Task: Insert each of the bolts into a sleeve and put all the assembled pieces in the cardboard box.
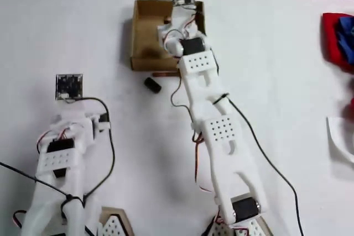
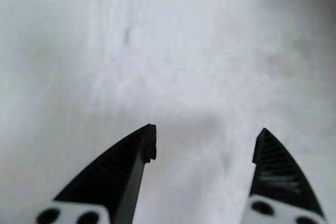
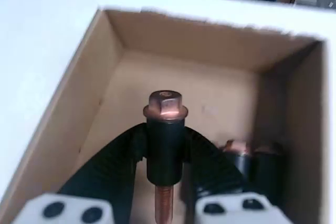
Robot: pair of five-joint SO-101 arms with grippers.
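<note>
1. Table [image 1: 276, 53]: white, and bears everything listed.
2. Right arm [image 1: 221, 131]: stretched from the near edge to the far centre, with its wrist over the box.
3. Left arm [image 1: 61, 153]: folded at near left, well apart from the work.
4. Cardboard box [image 1: 145, 31]: far centre, open-topped. Most of the floor on its left is bare.
5. Right gripper [image 3: 165, 135]: inside the box opening, jaws clamped on the sleeve of one assembled piece.
6. Left gripper [image 2: 205, 145]: jaws spread wide, holding nothing, over bare table.
7. Held piece: black sleeve [image 3: 165, 161] upright, copper bolt [image 3: 165, 106] head on top, shank showing below.
8. Stored piece [image 3: 252, 163]: at least one, on the box's right side; the exact count cannot be told.
9. Loose sleeve [image 1: 152, 85] and loose bolt [image 1: 165, 74]: on the table just near of the box, not yet joined.

Step judged in hand is depositing the held piece. Handling note:
- Lower it until the shank is close to the floor.
- Keep it left of the stored piece.
- Part the jaws gently so the bolt stays seated.
- Lift straight up, clear of the walls.
</note>
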